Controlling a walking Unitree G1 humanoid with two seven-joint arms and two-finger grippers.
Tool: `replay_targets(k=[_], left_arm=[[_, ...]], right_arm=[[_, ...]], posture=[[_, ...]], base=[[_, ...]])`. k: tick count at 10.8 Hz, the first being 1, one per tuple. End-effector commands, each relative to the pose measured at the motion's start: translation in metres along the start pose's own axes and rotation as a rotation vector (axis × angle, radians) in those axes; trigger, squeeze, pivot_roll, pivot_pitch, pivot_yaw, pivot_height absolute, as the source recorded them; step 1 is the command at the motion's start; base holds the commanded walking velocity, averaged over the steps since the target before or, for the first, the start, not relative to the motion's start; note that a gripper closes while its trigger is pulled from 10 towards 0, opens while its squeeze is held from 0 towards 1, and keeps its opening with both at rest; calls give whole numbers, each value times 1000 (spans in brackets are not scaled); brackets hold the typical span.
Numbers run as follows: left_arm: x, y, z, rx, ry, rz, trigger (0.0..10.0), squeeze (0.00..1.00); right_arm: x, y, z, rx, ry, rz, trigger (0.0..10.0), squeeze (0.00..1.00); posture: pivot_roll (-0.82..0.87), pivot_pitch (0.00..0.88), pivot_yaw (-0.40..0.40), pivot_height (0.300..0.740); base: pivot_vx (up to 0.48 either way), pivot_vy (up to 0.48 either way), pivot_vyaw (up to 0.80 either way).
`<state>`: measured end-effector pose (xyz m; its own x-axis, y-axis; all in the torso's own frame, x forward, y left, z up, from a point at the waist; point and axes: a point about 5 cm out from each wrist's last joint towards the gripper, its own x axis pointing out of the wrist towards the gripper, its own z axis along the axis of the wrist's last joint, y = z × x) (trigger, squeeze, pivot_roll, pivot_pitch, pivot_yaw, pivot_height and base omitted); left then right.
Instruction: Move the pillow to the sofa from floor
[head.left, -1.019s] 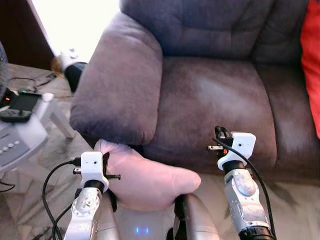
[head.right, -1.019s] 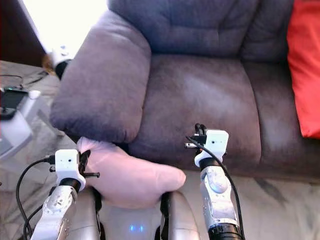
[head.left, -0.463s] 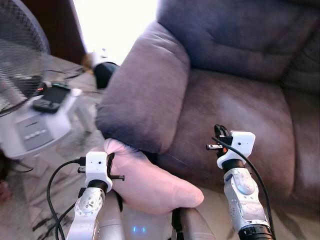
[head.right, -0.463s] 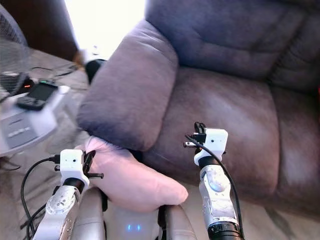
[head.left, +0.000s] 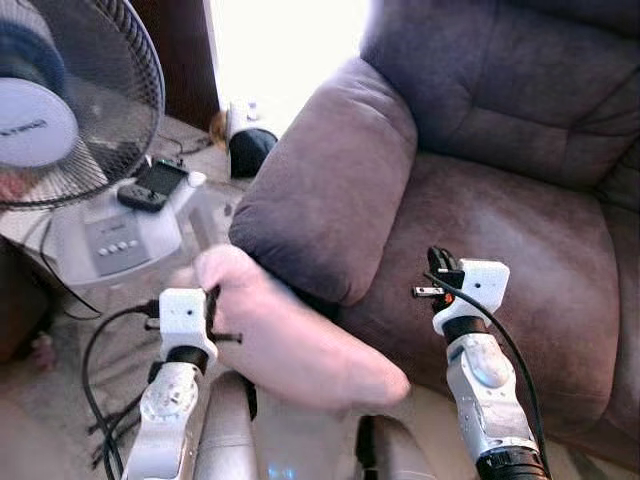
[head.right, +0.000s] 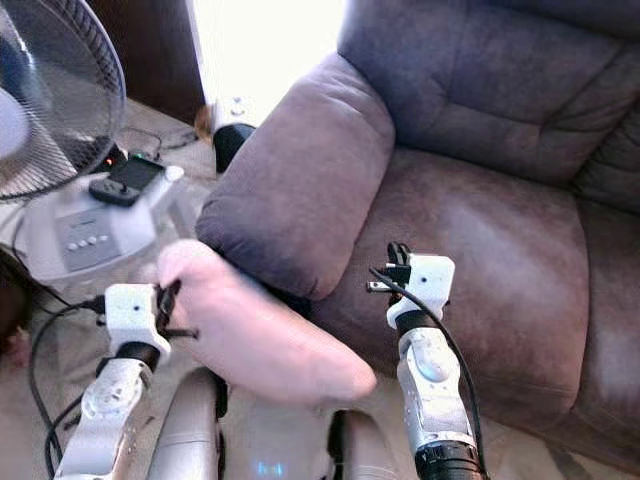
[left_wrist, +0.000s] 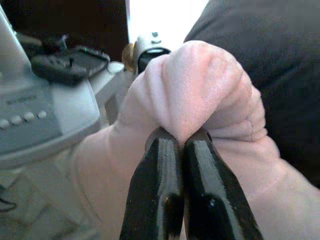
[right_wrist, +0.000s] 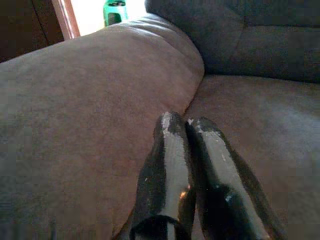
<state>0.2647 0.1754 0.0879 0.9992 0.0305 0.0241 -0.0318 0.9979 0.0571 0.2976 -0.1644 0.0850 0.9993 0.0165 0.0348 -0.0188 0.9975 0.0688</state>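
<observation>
A pale pink pillow (head.left: 290, 335) hangs off the floor in front of me, just below the armrest (head.left: 335, 190) of the grey-purple sofa (head.left: 500, 210). My left gripper (left_wrist: 181, 141) is shut on a pinched fold of the pillow (left_wrist: 195, 95) at its far-left end. My right gripper (right_wrist: 185, 125) is shut with nothing in it, held up before the sofa's seat cushion (right_wrist: 260, 115); its white wrist (head.left: 470, 290) stands to the right of the pillow.
A standing fan (head.left: 60, 100) and its white base with a remote (head.left: 150, 185) are on the left. A dark-and-white object (head.left: 245, 150) lies on the floor by the armrest. The floor is pale marble.
The camera has swung left, bringing the fan into view and losing the red cushion. The pillow in my left gripper has risen a little toward the armrest.
</observation>
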Motion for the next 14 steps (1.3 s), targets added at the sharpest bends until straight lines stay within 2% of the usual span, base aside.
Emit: replay_targets(k=[1,4,6,8,9,12,14], left_arm=[[6,5,30,-5,-156,30,10000,0],[7,5,31,-3,-158,30,10000,0],[9,6,45,-2,-203,27,10000,0],[16,7,67,-9,-281,28,10000,0],[18,6,71,-13,-293,26,10000,0],[17,3,69,-20,-281,19,10000,0],[17,3,69,-21,-278,17,10000,0]], right_arm=[[-3,-5,-5,-3,18,-20,10000,0],[-2,-6,-4,-3,15,-23,10000,0],[0,-6,0,-4,0,-23,10000,0],[7,-3,14,-2,-60,-8,10000,0],[7,-2,17,1,-77,0,10000,0],[7,-3,14,-6,-64,-8,10000,0],[7,-3,14,-3,-66,-9,10000,0]], posture=[[100,89,-81,634],[101,88,-81,634],[105,87,-80,634],[104,83,-79,634],[103,82,-78,634],[103,79,-77,669],[103,74,-76,669]], base=[[0,0,0],[0,0,0],[0,0,0],[0,0,0],[0,0,0],[0,0,0],[0,0,0]])
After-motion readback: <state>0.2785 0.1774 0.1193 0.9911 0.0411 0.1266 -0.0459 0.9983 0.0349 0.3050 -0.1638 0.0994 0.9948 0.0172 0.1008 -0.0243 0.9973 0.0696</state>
